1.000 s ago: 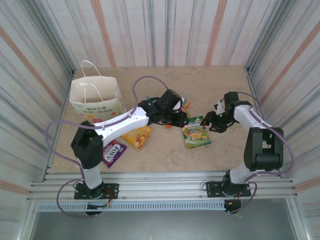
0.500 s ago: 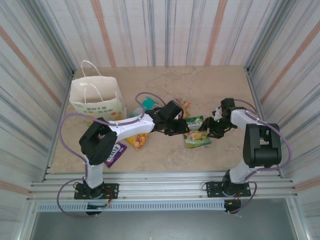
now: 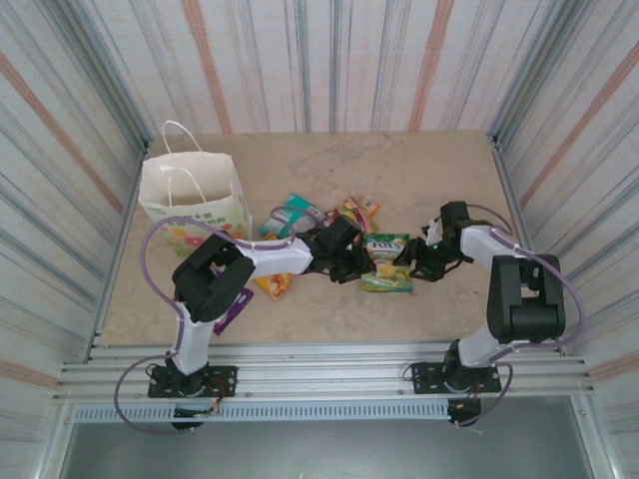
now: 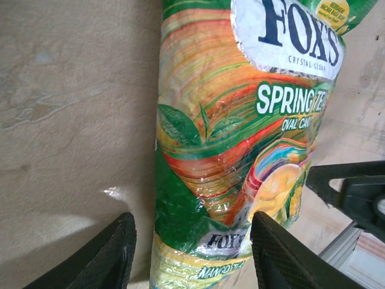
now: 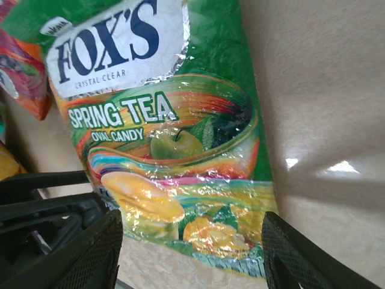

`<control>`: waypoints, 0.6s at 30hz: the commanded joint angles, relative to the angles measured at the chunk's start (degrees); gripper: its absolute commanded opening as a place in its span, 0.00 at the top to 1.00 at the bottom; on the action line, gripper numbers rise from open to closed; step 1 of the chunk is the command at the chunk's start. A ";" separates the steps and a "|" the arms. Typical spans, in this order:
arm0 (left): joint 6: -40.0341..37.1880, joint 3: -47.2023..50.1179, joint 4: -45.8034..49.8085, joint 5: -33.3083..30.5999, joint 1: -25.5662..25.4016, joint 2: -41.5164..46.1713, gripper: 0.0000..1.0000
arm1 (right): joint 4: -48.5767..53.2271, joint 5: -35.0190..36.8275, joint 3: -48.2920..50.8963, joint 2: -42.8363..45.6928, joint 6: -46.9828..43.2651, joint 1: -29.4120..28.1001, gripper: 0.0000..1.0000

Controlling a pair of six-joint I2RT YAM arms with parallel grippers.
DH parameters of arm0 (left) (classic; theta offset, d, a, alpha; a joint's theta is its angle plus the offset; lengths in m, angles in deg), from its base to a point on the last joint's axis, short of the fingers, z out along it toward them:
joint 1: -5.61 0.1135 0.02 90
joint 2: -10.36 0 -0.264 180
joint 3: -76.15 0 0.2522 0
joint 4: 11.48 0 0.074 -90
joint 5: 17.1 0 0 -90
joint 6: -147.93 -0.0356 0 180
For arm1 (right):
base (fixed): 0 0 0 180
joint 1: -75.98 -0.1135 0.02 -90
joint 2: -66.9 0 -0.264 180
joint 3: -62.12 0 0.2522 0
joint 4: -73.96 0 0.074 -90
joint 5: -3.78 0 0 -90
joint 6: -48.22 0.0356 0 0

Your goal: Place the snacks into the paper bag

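Observation:
The green snack packet (image 3: 387, 261) lies flat mid-table, with both grippers at it from opposite sides. My left gripper (image 3: 359, 267) is open; its fingers straddle the packet's (image 4: 228, 144) lower end without pinching it. My right gripper (image 3: 412, 265) is open too, with the same packet (image 5: 174, 138) lying between its spread fingers. A yellow-orange packet (image 3: 277, 284) and a purple packet (image 3: 230, 307) are partly hidden under the left arm. Teal (image 3: 297, 212), red (image 3: 347, 214) and orange (image 3: 368, 207) packets lie behind the grippers. The white paper bag (image 3: 195, 190) stands open at the far left.
Striped walls close in the table on three sides. Bare tabletop (image 3: 439, 170) lies at the back right. The right gripper's black fingers (image 4: 355, 192) show at the edge of the left wrist view, and a red packet (image 5: 21, 78) at the top left of the right wrist view.
The left gripper has come down to the green packet, uncovering the teal and red packets. The right gripper has stayed at the packet's other side.

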 commanded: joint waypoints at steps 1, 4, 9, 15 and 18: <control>3.13 1.96 -4.98 1.16 0.52 -1.29 0.47 | 2.85 2.75 -2.23 1.91 -0.74 1.74 0.38; 4.69 2.85 -8.15 2.56 1.18 -2.36 0.48 | 2.76 1.87 -3.57 -0.80 -1.46 1.85 0.41; 6.06 3.24 -10.90 3.79 1.53 -3.99 0.49 | 1.25 1.60 -3.57 -4.81 -1.57 0.61 0.49; 7.26 3.28 -13.50 5.05 1.59 -5.03 0.50 | -1.72 -0.82 -1.56 -7.39 -0.63 0.21 0.60; 7.18 2.89 -15.20 6.34 1.54 -6.95 0.51 | -2.97 -2.90 -1.03 -8.55 -0.09 -0.06 0.64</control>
